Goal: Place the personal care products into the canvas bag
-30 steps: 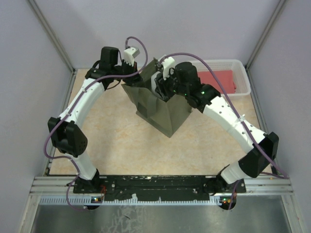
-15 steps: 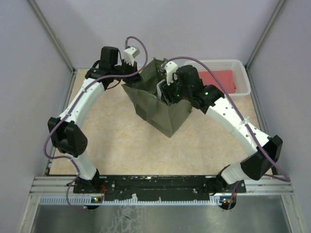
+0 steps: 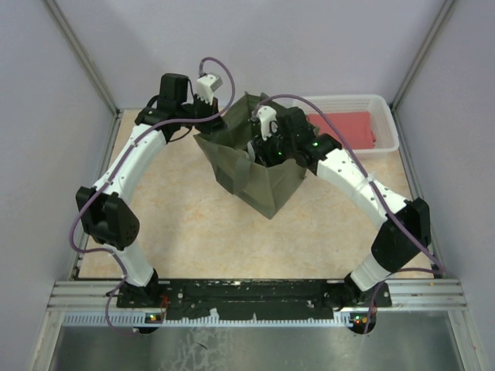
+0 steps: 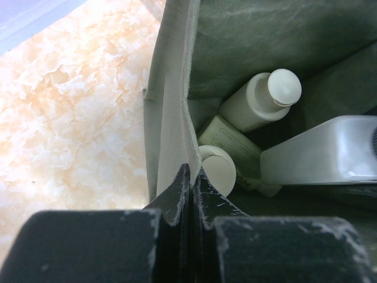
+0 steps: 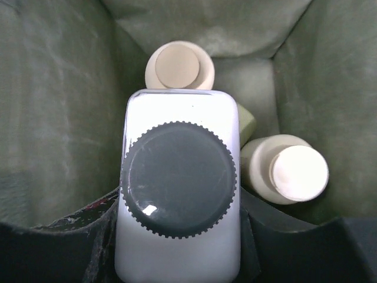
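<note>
Your left tool is clenched on the top edge of the canvas bag, pinching one side wall. I judge the pinch is there to keep the mouth spread and the soft tote upright on the tabletop while the other arm works inside. Your right tool is down in the bag's mouth, grasping the white bottle with the grey cap by its sides, cap towards its camera. That product is within the walls but not let go.

From overhead you get mostly arms and fabric, with the pale end of the held bottle showing; the bag's other contents are hidden. The left wrist view shows the pinch itself and, past it, the cream-capped bottles and the pale yellowish cylinder lying on the bag's floor, with the white bottle alongside them. The right wrist view looks straight down past the held bottle and shows the other three close around and below it. Only the overhead view shows the white mesh basket with the red cloth beyond the bag.
</note>
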Available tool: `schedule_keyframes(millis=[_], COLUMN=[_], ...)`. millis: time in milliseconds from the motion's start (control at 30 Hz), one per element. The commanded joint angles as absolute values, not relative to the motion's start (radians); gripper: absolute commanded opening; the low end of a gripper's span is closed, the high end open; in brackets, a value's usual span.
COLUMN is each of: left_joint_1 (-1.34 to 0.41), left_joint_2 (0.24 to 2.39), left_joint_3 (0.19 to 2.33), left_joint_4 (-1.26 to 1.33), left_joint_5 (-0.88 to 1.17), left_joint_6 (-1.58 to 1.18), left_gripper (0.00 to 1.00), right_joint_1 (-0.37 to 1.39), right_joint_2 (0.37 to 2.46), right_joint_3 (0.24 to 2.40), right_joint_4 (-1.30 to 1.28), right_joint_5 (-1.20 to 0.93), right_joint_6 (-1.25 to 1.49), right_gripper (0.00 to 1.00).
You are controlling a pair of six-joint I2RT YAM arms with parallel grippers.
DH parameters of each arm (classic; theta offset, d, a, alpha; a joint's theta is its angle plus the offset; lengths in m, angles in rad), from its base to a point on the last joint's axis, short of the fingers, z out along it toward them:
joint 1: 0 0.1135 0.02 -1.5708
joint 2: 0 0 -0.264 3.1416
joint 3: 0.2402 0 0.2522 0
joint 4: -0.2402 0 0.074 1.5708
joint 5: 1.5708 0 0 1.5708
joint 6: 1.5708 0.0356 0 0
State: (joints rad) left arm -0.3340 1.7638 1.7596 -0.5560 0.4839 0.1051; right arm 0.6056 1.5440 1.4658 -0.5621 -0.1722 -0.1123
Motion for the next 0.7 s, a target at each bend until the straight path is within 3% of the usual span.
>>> schedule_keyframes(millis=[0,300,667], left_joint_1=[-0.327,-0.327,-0.326], left_joint_2=[1.776,1.781,1.793], left_joint_3=[1.807,1.833,1.837], left_joint_4=[-0.581,-0.598,-0.597], left_joint_5=[0.506,0.508,0.506], left_joint_6=[0.113,0.117,0.115], left_gripper=[0.00,0.00,0.00], right_joint_1=[0.604,0.604,0.604], right_joint_2=[1.563,1.676,1.699], right_joint_3=[1.473,1.482,1.367], right_joint_4=[-0.448,-0.477,-0.383], right_joint_5=[-0.254,-0.329,-0.167], right_joint_6=[-0.167,-0.209,-0.195], right_gripper=[0.00,0.00,0.00])
